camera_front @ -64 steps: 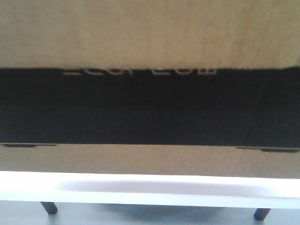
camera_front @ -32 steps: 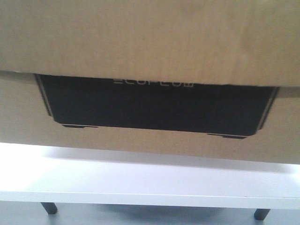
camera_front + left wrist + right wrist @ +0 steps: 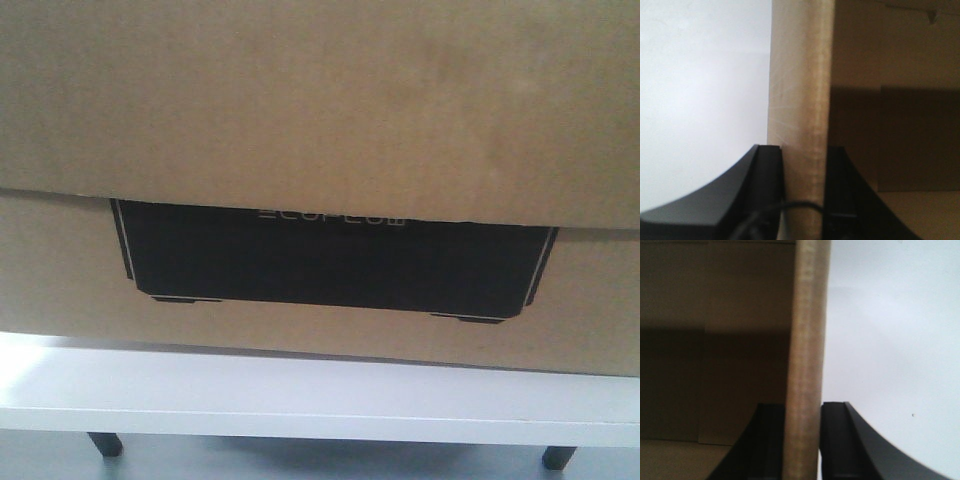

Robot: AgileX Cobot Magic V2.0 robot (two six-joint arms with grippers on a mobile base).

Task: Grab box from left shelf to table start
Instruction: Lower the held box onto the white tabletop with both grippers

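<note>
The box (image 3: 320,100), a brown carton with a black ECOFLOW panel (image 3: 330,265), fills most of the front view, low over the white table (image 3: 300,400); I cannot tell whether it touches. In the left wrist view my left gripper (image 3: 802,167) is shut on an upright cardboard wall of the box (image 3: 800,90), one black finger on each side. Likewise my right gripper (image 3: 802,415) is shut on the opposite cardboard wall (image 3: 807,330). The carton's brown inside shows beside each wall. The left shelf is out of view.
The table's pale front edge runs across the bottom of the front view, with two short dark legs (image 3: 105,443) (image 3: 557,457) under it. A plain white surface (image 3: 700,100) (image 3: 890,340) lies outside the box in both wrist views.
The box has drawn away from the front camera: its black panel looks smaller and sits lower, and more of the carton's sides show.
</note>
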